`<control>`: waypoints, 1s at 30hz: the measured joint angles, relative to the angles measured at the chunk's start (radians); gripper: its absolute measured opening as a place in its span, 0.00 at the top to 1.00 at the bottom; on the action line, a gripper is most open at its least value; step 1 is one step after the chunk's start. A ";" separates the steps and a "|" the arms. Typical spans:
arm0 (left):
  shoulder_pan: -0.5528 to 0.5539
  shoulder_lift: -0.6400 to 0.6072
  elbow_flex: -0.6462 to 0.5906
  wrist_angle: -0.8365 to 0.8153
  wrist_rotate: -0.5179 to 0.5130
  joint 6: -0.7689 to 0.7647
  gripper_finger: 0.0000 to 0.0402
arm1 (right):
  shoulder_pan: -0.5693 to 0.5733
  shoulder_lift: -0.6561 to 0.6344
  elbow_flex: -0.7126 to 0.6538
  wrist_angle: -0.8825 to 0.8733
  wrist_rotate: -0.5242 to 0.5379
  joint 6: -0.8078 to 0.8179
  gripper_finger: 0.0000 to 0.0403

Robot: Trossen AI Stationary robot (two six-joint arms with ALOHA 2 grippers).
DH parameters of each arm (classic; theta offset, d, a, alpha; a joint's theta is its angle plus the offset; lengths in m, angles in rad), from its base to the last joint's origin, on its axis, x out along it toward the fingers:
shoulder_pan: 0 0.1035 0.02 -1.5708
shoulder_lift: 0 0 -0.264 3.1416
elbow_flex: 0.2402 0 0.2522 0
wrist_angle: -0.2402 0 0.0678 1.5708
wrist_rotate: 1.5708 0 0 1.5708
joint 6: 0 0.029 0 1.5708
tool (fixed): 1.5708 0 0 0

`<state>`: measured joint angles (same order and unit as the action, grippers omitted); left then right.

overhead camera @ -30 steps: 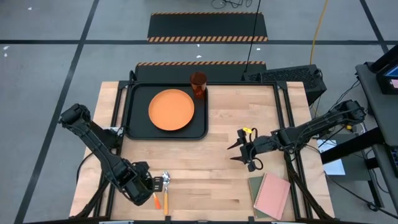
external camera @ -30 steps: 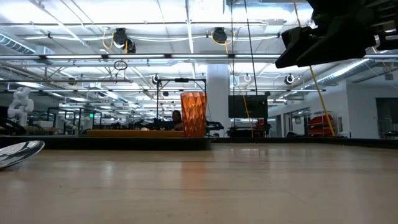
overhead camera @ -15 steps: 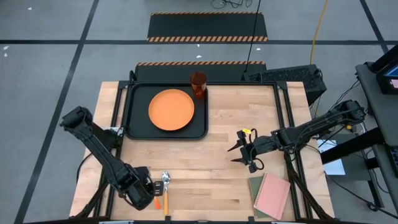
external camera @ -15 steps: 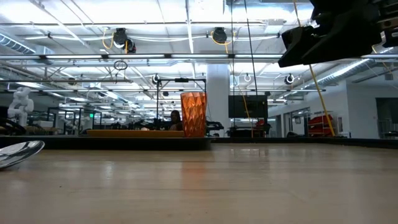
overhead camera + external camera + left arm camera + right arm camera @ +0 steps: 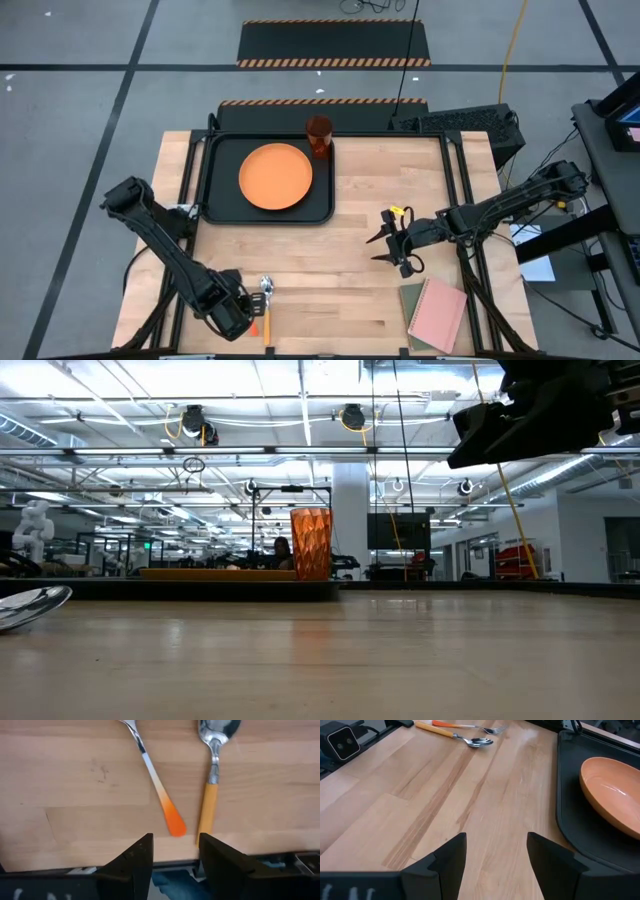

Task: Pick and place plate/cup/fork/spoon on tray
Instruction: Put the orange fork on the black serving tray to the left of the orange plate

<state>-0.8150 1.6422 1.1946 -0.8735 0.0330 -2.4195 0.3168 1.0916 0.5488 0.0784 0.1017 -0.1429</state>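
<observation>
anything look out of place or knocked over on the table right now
Nothing is spilled, tipped or damaged. The round orange plate lies flat in the black rectangular tray and the translucent orange-red cup stands upright. The orange-handled fork and spoon lie loose near the table edge, at a slight angle to each other.

Wide bare wood in the middle of the table (image 5: 340, 270), between tray (image 5: 215, 212) and near edge. Narrow gap only between fork (image 5: 152, 775) and spoon (image 5: 214, 770), handles almost meeting. Left claw (image 5: 172, 857) spread just beside those handle ends. Pink notebook (image 5: 438, 313) filling the near right corner, right claw (image 5: 385, 243) spread above the wood.
</observation>
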 joint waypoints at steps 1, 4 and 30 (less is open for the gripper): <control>0.000 0.008 0.000 -0.006 0.000 -0.001 0.60 | 0.000 0.000 0.000 0.000 0.000 0.000 0.50; 0.000 0.035 0.000 -0.032 -0.003 -0.008 0.60 | 0.000 0.000 0.000 0.000 0.000 0.000 0.50; 0.056 0.206 0.000 -0.125 -0.037 -0.043 0.60 | 0.000 0.000 0.000 0.000 0.001 -0.002 0.50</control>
<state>-0.7585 1.8484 1.1946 -0.9985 -0.0036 -2.4626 0.3168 1.0916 0.5491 0.0788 0.1024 -0.1444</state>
